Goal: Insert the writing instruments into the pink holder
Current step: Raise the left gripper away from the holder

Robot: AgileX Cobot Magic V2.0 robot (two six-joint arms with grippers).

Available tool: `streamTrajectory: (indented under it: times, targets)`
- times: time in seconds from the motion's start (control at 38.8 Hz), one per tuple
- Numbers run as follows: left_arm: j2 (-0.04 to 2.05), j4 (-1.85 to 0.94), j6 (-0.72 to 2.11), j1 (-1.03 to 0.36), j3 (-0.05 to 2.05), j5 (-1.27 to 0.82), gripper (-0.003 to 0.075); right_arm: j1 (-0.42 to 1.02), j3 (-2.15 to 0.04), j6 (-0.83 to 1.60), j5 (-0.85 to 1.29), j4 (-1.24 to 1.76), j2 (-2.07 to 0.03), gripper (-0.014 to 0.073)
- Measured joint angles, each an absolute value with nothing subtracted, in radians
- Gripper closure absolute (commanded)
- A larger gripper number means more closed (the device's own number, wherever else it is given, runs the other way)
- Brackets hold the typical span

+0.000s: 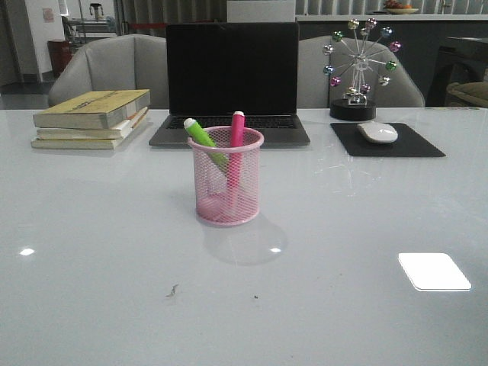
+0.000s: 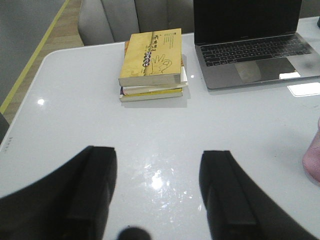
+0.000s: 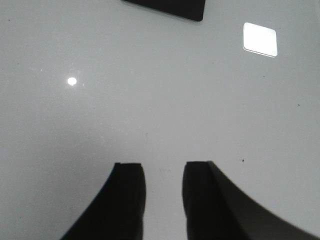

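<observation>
The pink mesh holder stands upright in the middle of the white table. A lime green marker leans inside it toward the left, pale tip up. Beside it a magenta pink marker stands nearly upright in the cup. Neither arm shows in the front view. In the left wrist view my left gripper is open over bare table, and a sliver of the pink holder shows at the frame's edge. In the right wrist view my right gripper is open over bare table with nothing between its fingers.
A stack of books lies at the back left, an open laptop behind the holder. A white mouse on a black pad and a ferris-wheel ornament stand at the back right. Grey chairs sit beyond the table.
</observation>
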State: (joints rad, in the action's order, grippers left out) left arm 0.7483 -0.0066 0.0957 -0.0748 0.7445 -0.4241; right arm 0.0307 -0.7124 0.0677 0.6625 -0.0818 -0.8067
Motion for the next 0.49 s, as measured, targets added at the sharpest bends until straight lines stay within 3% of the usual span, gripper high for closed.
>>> streamTrajectory:
  times: [0.23,0.33,0.49]
  targets:
    - [0.599,-0.007,0.096,-0.075,0.642,-0.403,0.0297,0.031,-0.712,0.064,0.698,-0.082,-0.778,0.0269]
    - [0.570,-0.007,0.096,-0.075,0.624,-0.401,0.0313,0.031,-0.712,0.046,0.706,-0.082,-0.774,0.0330]
    - [0.563,-0.007,0.096,-0.075,0.622,-0.395,0.0407,0.031,-0.712,0.030,0.717,-0.082,-0.774,0.0457]
